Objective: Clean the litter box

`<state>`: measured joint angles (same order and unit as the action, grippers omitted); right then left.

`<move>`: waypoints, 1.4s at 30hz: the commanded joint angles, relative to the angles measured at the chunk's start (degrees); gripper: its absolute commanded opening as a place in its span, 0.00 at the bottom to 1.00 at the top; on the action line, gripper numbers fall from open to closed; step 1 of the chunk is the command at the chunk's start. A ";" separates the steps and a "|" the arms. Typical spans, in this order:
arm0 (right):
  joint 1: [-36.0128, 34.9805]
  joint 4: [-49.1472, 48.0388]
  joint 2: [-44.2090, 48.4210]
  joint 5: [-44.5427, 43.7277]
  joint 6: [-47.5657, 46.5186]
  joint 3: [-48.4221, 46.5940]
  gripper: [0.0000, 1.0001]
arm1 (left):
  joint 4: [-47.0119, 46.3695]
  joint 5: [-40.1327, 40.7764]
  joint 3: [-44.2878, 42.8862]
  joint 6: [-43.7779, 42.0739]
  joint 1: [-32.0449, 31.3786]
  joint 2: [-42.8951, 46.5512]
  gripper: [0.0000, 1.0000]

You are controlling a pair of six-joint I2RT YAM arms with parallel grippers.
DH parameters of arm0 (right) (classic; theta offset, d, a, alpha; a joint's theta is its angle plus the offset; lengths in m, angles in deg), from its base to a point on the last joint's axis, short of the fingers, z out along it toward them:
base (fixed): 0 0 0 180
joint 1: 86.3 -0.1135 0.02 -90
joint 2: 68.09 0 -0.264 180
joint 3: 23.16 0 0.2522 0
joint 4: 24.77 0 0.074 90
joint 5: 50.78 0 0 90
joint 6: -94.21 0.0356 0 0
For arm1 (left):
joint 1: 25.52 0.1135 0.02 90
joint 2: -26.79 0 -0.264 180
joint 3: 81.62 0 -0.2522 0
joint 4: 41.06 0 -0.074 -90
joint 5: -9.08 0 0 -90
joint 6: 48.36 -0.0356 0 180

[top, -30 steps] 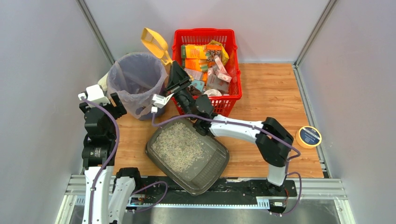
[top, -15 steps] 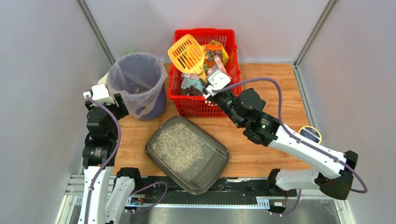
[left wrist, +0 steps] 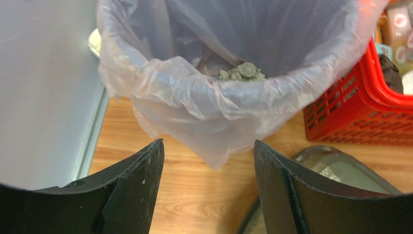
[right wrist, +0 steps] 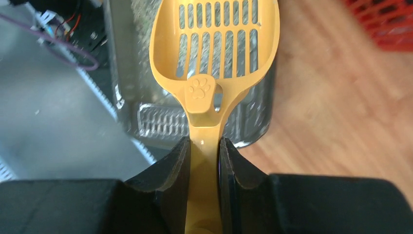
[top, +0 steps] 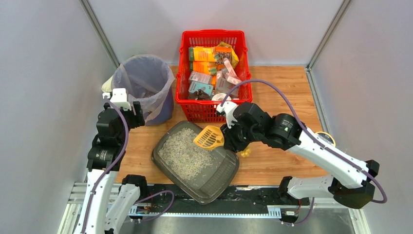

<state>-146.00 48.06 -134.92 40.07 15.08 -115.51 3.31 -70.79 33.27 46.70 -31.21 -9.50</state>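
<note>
Clamping the scoop (right wrist: 199,90) in my right gripper (right wrist: 203,146), left gripper (left wrist: 208,161) gaping empty, I judge the litter box (top: 220,175) stiff, litter-heavy: grab its rim.

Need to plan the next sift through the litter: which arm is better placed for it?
Right. The right gripper is shut on the yellow scoop, with the scoop's head over the litter box. The left gripper is open and empty, facing the bin.

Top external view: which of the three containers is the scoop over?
The litter box, the shallow grey tray in front; the yellow scoop is over its far rim, clear of the red basket and bag-lined bin.
</note>
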 commanded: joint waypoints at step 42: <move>-3.58 -8.08 -35.65 0.65 5.65 -8.77 0.00 | 16.59 -10.39 4.95 9.18 -14.61 -20.92 0.72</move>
<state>-149.19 49.37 -167.88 43.45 20.70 -123.40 20.12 -81.28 38.49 55.46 -45.68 -29.41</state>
